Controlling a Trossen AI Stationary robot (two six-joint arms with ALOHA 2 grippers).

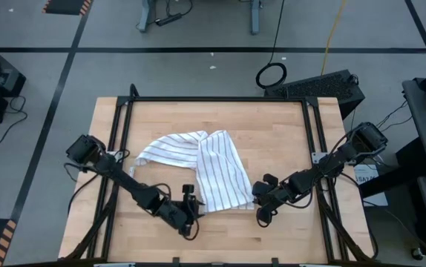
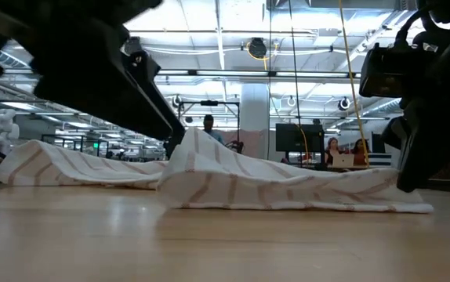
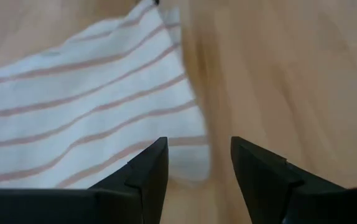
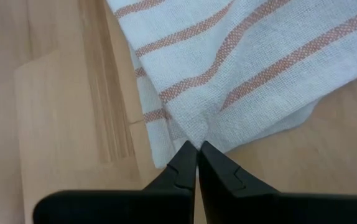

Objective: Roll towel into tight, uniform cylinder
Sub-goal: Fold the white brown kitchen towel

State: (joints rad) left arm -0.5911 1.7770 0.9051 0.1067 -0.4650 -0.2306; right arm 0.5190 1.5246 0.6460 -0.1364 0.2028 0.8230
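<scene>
The white striped towel [image 1: 211,169] lies partly folded over itself in the middle of the wooden table [image 1: 287,126]; one flap stretches toward the far left [image 1: 165,148]. My left gripper [image 3: 197,146] stands open at the towel's near left corner [image 3: 194,165], which lies on the wood between and just ahead of the fingers, untouched. My right gripper [image 4: 195,144] is shut on the towel at its near right corner [image 1: 251,202]. In the low view the towel [image 2: 288,188] rises to a peak by my left gripper and slopes down toward my right gripper. My right gripper pinches the towel's near right edge [image 4: 194,134] between its two fingertips, slanting down from the table's right side. The cloth puckers into a small gather at the tips, and a second layer [image 4: 303,118] shows beneath. The towel stays on the table around the hold.
A black frame rail [image 1: 213,99] runs around the tabletop. Bare wood lies along the near edge [image 1: 220,245] and at the far right [image 1: 280,141]. People and monitors show in the room beyond the table [image 2: 342,153].
</scene>
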